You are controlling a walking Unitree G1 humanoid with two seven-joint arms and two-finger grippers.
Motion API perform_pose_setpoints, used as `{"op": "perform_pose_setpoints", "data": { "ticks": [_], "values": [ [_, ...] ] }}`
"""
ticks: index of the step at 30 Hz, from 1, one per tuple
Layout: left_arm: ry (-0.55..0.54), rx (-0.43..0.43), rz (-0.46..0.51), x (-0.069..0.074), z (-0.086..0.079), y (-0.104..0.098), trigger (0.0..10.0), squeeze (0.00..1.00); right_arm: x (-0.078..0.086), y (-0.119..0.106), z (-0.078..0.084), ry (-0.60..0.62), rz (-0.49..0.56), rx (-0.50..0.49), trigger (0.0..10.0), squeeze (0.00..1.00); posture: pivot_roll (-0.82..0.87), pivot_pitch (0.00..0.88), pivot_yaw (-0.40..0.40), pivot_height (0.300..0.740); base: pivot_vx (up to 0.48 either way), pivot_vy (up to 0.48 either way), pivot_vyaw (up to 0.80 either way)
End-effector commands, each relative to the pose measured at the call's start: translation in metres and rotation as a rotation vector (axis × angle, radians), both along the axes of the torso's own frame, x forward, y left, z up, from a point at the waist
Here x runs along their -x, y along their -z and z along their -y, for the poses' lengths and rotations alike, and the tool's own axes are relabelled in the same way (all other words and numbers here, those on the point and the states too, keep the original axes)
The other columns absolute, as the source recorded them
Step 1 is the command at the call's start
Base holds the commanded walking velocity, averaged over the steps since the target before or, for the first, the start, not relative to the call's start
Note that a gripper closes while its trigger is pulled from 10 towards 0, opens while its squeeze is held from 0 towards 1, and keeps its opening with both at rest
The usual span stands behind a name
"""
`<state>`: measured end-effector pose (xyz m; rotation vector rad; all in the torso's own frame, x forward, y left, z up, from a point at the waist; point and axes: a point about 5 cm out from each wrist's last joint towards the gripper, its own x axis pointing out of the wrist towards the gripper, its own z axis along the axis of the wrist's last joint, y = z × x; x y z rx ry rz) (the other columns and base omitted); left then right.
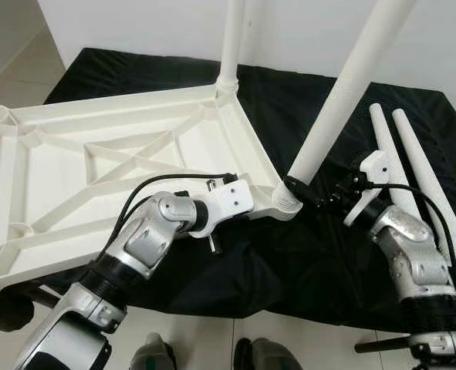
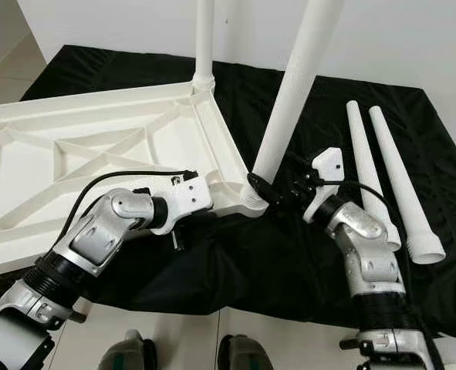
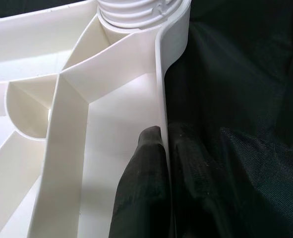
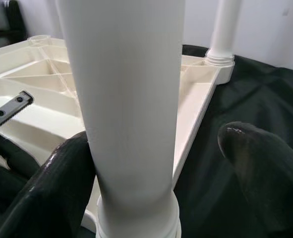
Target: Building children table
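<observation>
A robot steadies an upturned white children's table (image 1: 96,162) on a black cloth (image 1: 320,254) while working on its second leg. The left gripper (image 3: 161,163) has its fingers (image 3: 141,188) narrowed on the frame's side wall, one inside and one outside. The right gripper (image 4: 161,163) reaches to the base of the near leg (image 1: 343,92); one finger (image 4: 57,183) touches the tube just above its corner socket (image 1: 288,202), while the other stands apart beyond it, so the grasp looks wide and not closed. A far leg (image 1: 231,42) stands upright in its socket; two spare legs (image 1: 420,177) lie beyond the right gripper. The near leg tilts, suggesting it is not fully seated: turning or pushing it off-axis could cross the thread or jam it, and a one-sided touch may let it slip or shove the frame.
</observation>
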<state>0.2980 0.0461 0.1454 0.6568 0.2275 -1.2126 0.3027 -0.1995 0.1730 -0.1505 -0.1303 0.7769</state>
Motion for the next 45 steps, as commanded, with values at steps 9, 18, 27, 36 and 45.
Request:
{"op": "perform_pose_setpoints", "data": {
  "ticks": [9, 18, 27, 36, 45],
  "values": [
    [0.037, 0.028, 0.050, 0.001, 0.007, -0.009, 10.0, 0.00, -0.009, 0.013, -0.007, -0.118, -0.062, 0.035, 10.0, 0.00, -0.05, 0.064, -0.026, 0.740, 0.000, 0.000, 0.00],
    [0.031, 0.035, 0.060, 0.001, 0.009, -0.009, 10.0, 0.00, -0.017, 0.024, -0.029, -0.187, -0.074, 0.025, 3.6, 0.00, -0.02, 0.032, -0.048, 0.740, 0.000, 0.000, 0.00],
    [0.035, 0.031, 0.059, 0.003, 0.008, -0.008, 10.0, 0.00, -0.025, 0.012, -0.021, -0.173, -0.033, 0.034, 3.1, 0.00, -0.02, 0.017, -0.047, 0.740, 0.000, 0.000, 0.00],
    [0.043, 0.034, 0.059, 0.002, 0.009, -0.010, 10.0, 0.00, -0.021, 0.011, -0.006, -0.119, -0.024, 0.043, 10.0, 0.00, -0.03, 0.030, -0.042, 0.740, 0.000, 0.000, 0.00],
    [0.037, 0.040, 0.056, 0.002, 0.009, -0.010, 10.0, 0.00, -0.015, 0.010, -0.014, -0.043, -0.027, -0.039, 10.0, 0.00, -0.03, 0.040, -0.046, 0.740, 0.000, 0.000, 0.00]
  ]
}}
